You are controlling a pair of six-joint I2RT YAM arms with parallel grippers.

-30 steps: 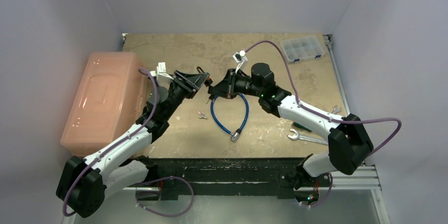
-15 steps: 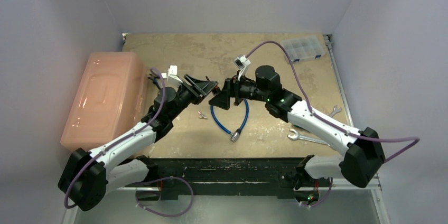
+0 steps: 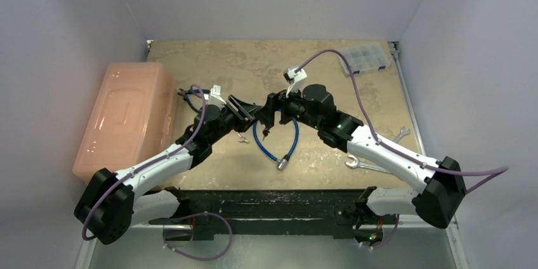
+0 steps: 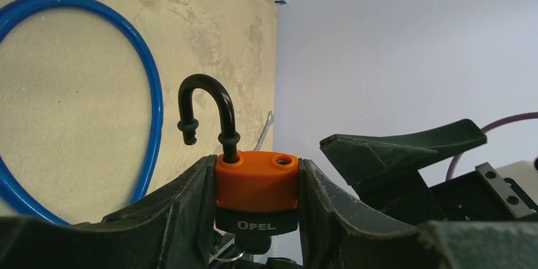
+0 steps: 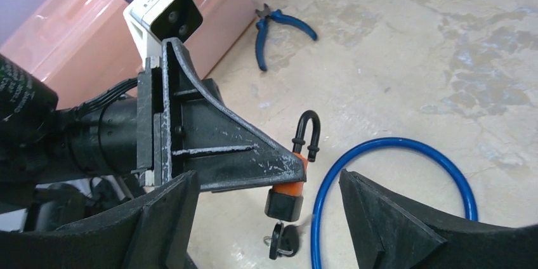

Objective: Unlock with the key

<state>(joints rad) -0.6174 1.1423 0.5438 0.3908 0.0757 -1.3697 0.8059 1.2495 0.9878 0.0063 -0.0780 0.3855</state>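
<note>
Padlock: you hold the orange-bodied padlock with its body clamped between the fingers of the left gripper [image 4: 254, 186], low centre of the left wrist view; in the top view it sits mid-frame, lifted off the table.
Shackle: the black hooked shackle [image 4: 206, 111] stands up from the body with its free leg out of its hole, so the lock reads as already sprung.
Key: the small black-headed key [image 5: 283, 240] hangs from the underside of the padlock, bottom centre of the right wrist view, seated in the keyway.
Right gripper: your right gripper [image 5: 269, 218] is spread wide and holds nothing, its fingers either side of the key.
Step in hand: judged from this, you are at the end of the unlocking.
Next move: keep the left grip firm; if the key must come out, close the right fingers squarely on its head.
Nearby: the blue cable loop [image 5: 393, 199] lies on the tabletop [image 5: 444, 47] below.
</note>
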